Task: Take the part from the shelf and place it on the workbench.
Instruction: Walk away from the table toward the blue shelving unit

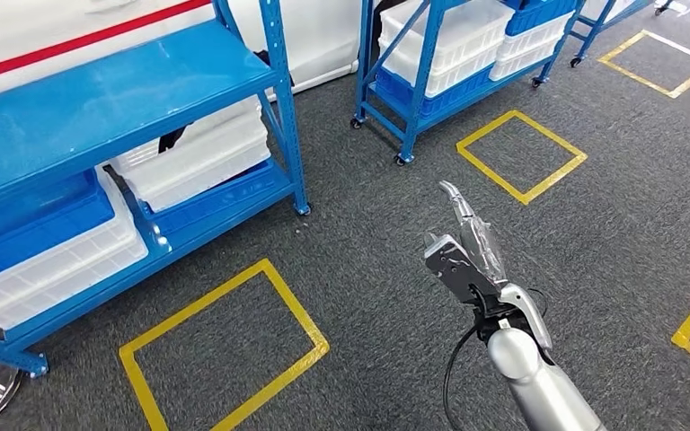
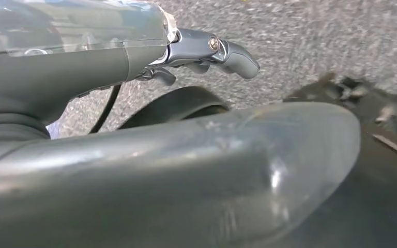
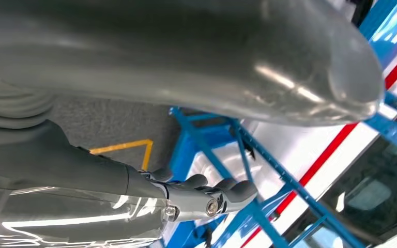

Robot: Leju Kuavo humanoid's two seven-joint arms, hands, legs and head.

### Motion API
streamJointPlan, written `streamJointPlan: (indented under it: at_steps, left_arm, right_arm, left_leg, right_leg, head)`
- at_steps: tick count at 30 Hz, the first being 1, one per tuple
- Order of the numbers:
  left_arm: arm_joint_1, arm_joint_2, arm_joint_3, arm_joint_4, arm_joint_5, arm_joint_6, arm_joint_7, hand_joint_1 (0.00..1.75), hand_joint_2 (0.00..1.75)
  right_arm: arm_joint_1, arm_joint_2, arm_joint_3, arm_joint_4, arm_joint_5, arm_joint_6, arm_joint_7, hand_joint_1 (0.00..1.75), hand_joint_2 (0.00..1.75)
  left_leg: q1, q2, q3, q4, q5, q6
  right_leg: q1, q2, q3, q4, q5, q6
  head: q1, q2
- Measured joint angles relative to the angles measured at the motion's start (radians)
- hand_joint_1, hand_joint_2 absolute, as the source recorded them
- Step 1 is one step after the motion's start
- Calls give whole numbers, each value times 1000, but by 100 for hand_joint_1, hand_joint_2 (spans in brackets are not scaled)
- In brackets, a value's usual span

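On the left of the head view stands the near blue shelf (image 1: pixel 126 99). Its lower levels carry stacked white bins (image 1: pixel 198 157), a blue bin (image 1: pixel 27 220) and another white bin (image 1: pixel 54 260) beneath that. Their contents cannot be seen from this angle, so the part's place cannot be told. Beyond the near shelf, to its right, a second blue shelf (image 1: pixel 418 81) holds stacked white crates (image 1: pixel 454 40) with a blue crate (image 1: pixel 539 13) beside them; contents likewise hidden. A yellow taped square (image 1: pixel 225 350) lies on the grey carpet (image 1: pixel 368 224) just in front of the near shelf. The right hand (image 1: pixel 467 247) is raised over the carpet, well to the right of the near shelf, fingers extended and holding nothing.

Left wrist view: the left hand (image 2: pixel 150 155) hangs over grey carpet (image 2: pixel 300 41), its fingers (image 2: pixel 238 57) loosely extended away from the thumb, nothing in them.

Right wrist view: the right hand (image 3: pixel 186 62) faces the near shelf (image 3: pixel 186 144), its fingers (image 3: pixel 232 194) slightly bent, apart from the thumb and empty. A white bin (image 3: pixel 222 165) sits within the shelf frame, and yellow tape (image 3: pixel 129 145) lies on the floor near its foot.
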Motion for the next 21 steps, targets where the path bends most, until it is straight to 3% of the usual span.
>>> streamJointPlan:
  at_steps: [1, 3, 5, 6, 7, 8, 11, 14, 17, 18, 19, 21]
  left_arm:
    - [2, 0, 0, 0, 0, 0, 0, 0, 0]
    - [3, 0, 0, 0, 0, 1, 0, 0, 0]
    - [-1, 0, 0, 0, 0, 1, 0, 0, 0]
    - [-3, 0, 0, 0, 0, 1, 0, 0, 0]
    - [-4, -1, 0, 0, 0, 1, 1, 0, 0]
    - [-3, -1, 0, 0, -1, 1, 2, 0, 0]
    - [-1, -1, 0, 0, -1, 1, 3, 0, 0]
    - [-1, -1, 0, 0, -1, 1, 3, 0, 0]
    - [-2, -1, 0, 0, -1, 1, 3, 0, 0]
    - [-2, -1, 0, 0, -1, 1, 4, 0, 0]
    - [-1, -1, -1, 0, -1, 1, 4, 0, 0]
    - [0, -1, -1, 0, -3, 1, 6, 0, 0]
  right_arm:
    - [1, 0, 1, -1, 0, 0, 0, 0, 0]
    - [2, 0, 3, -3, 0, -1, -1, 0, 0]
    - [8, 0, 4, -4, 0, -3, 0, 0, 0]
    - [13, -1, 4, -3, 0, -4, 0, 0, 0]
    - [18, -1, 4, -3, 0, -4, 0, 0, 0]
    - [22, -1, 4, -2, 0, -5, 0, 0, 0]
    - [23, -1, 4, -2, 0, -5, 0, 0, 0]
    - [23, -1, 4, -2, 0, -5, 0, 0, 0]
    - [23, -1, 4, -2, 0, -5, 0, 0, 0]
    - [23, -1, 4, -2, 0, -5, 0, 0, 0]
    - [22, -1, 4, -3, 0, -5, 0, 0, 0]
    - [22, 0, 4, -3, 2, -4, 0, 0, 0]
  left_leg:
    - [3, -12, 3, -7, 4, 4]
    - [10, -35, 13, -23, 12, 13]
    - [13, -59, 15, -28, 16, 17]
    - [13, -72, 14, -28, 16, 18]
    - [13, -86, 14, -27, 16, 19]
    - [13, -100, 15, -26, 16, 18]
    - [14, -127, 18, -22, 14, 15]
    - [14, -130, 18, -21, 13, 15]
    - [15, -153, 12, -11, 9, 5]
    - [15, -161, 6, -5, 6, -3]
    - [13, -152, -3, 8, -2, -12]
    - [13, -106, -44, 85, -47, -28]
  right_leg:
    - [0, -7, 5, -3, -3, 5]
    - [-3, 26, -3, 30, -31, 15]
    - [-7, 88, -58, 143, -88, 20]
    - [-7, 106, -94, 206, -111, 20]
    - [-8, 115, -120, 248, -117, 20]
    - [-8, 120, -131, 255, -104, 20]
    - [-9, 126, -104, 172, -28, 18]
    - [-9, 127, -96, 153, -16, 18]
    - [-13, 165, -54, 54, 23, 15]
    - [-14, 170, -39, 19, 34, 7]
    - [-15, 164, -35, 11, 30, -2]
    - [-13, 131, -32, 6, 31, -21]
  head:
    - [0, 0]
    - [2, 0]
    - [4, 0]
    - [4, 0]
    - [4, 0]
    - [4, 0]
    - [4, 0]
    - [4, 0]
    - [4, 0]
    - [4, 0]
    - [3, 0]
    - [0, 0]
